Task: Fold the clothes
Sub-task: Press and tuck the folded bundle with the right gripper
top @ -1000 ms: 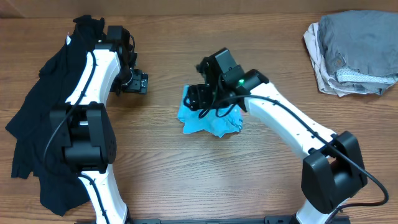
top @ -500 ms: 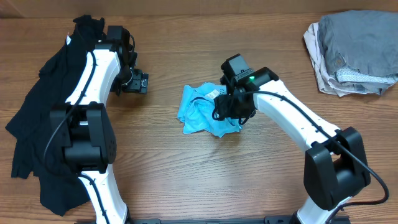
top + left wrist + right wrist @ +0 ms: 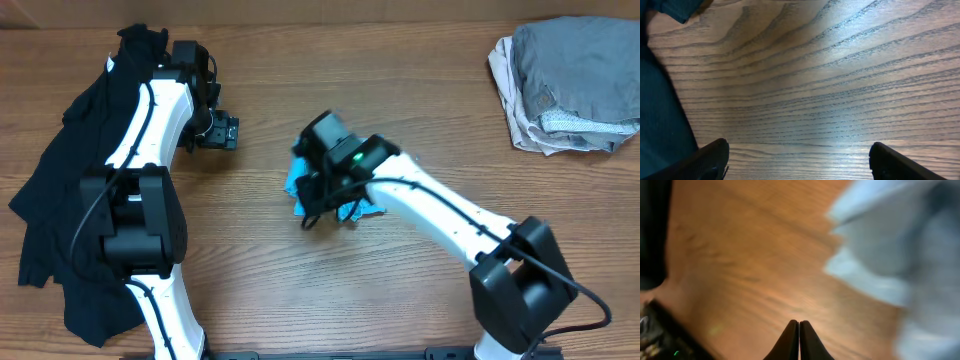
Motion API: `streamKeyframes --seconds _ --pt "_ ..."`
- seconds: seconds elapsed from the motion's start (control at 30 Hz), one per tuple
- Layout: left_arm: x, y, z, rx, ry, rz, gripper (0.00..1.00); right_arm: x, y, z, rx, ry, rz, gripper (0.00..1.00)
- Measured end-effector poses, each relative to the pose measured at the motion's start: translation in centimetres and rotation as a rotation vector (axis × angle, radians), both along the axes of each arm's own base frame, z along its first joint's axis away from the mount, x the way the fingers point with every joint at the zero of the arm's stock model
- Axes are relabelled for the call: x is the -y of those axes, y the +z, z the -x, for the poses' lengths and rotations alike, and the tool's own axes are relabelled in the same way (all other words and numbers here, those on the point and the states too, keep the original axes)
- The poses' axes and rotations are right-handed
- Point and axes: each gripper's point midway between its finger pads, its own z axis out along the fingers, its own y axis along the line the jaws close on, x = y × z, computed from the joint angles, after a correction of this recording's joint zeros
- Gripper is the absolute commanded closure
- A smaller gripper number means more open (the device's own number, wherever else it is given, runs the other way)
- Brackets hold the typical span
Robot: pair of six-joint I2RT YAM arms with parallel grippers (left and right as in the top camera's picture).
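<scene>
One blue T-shirt (image 3: 900,245) lies beside right gripper (image 3: 799,340).

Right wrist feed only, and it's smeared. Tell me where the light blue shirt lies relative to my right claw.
Observer: Overhead, the light blue T-shirt is crumpled at mid-table, mostly hidden under the right arm. The right claw sits at the shirt's edge nearer the left arm.
Operator: Report the left claw.
Observer: The left claw is open above bare table, just beside the black T-shirt.
Operator: List any other clothes.
Observer: A grey and white pile lies at the table's far right corner.
</scene>
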Motion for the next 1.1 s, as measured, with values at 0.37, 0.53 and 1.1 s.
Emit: streamKeyframes --seconds 0.37,0.53,1.1 --pt "0.0 0.0 -0.1 0.003 0.000 0.000 0.07 7.7 -1.4 -4.5 0.018 -0.278 0.200 0.56" --pt "0.0 0.0 -0.1 0.003 0.000 0.000 0.06 10.9 -1.4 -6.7 0.025 -0.374 0.219 0.56" --pt "0.0 0.0 -0.4 0.017 0.000 0.000 0.05 11.6 -1.8 -5.2 -0.028 -0.363 0.265 0.56"
